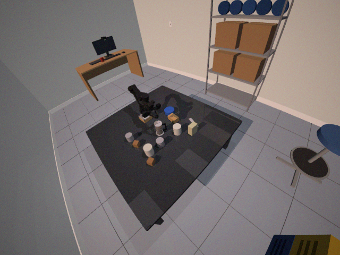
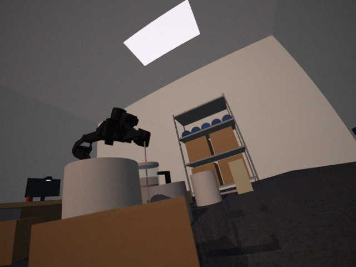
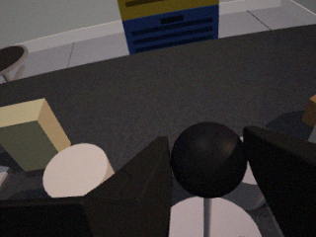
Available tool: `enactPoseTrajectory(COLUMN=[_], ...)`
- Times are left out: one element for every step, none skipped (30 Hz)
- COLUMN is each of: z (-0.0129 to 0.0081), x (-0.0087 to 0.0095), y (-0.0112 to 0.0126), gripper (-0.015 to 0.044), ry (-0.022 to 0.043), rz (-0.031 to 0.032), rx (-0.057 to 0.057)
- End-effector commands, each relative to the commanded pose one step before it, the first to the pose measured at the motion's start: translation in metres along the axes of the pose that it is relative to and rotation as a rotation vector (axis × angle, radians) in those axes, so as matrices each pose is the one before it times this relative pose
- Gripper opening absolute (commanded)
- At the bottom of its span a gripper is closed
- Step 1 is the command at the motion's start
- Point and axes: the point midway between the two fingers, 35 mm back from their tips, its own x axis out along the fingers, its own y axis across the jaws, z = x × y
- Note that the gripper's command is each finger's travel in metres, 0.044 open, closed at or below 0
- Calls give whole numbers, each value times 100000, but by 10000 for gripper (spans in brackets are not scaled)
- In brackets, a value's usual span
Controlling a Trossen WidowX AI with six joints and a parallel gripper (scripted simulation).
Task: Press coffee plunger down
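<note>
The coffee press stands upright on the dark table, its black handle pointing away to the right. A thin plunger rod rises well above the pale lid. The round black plunger knob tops the rod. My gripper is shut on the knob, with one dark finger against each side. In the exterior view the fingers hide the knob. The press's lower part is hidden behind cups there.
A white cylinder and a pale yellow box stand on the handle side. A grey cylinder, a larger white cylinder and orange blocks stand nearer the top camera. An open wooden box and blue disc lie behind.
</note>
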Motion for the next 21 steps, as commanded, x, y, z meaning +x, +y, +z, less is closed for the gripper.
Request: enactPoseTrajectory(z=[-3681, -128, -127, -126, -125, -123, -121, -119, -116, -112, -107, -100, -74, -58, -40, -5, 20, 35, 43, 47, 49], x=[1150, 99, 100, 101, 102, 104, 107, 110, 113, 118, 125, 133, 121, 129, 148, 123, 97, 81, 73, 69, 65], y=[-25, 2, 2, 2, 3, 3, 3, 3, 4, 4, 4, 5, 5, 6, 7, 6, 5, 5, 4, 4, 4], gripper=[125, 125, 125, 125, 125, 125, 125, 125, 125, 125, 125, 125, 125, 125, 125, 125, 125, 125, 125, 125, 125], ry=[9329, -2, -2, -2, -2, -2, -3, -3, -3, -4, -4, -5, -6, -7, -9, -9, -8, -8, -8, -7, -7], rz=[-268, 0, 0, 0, 0, 0, 0, 0, 0, 1, 1, 1, 1, 1, 1, 1, 1, 1, 1, 1, 1], rx=[524, 0, 0, 0, 0, 0, 0, 0, 0, 0, 0, 0, 0, 0, 1, 0, 0, 0, 0, 0, 0])
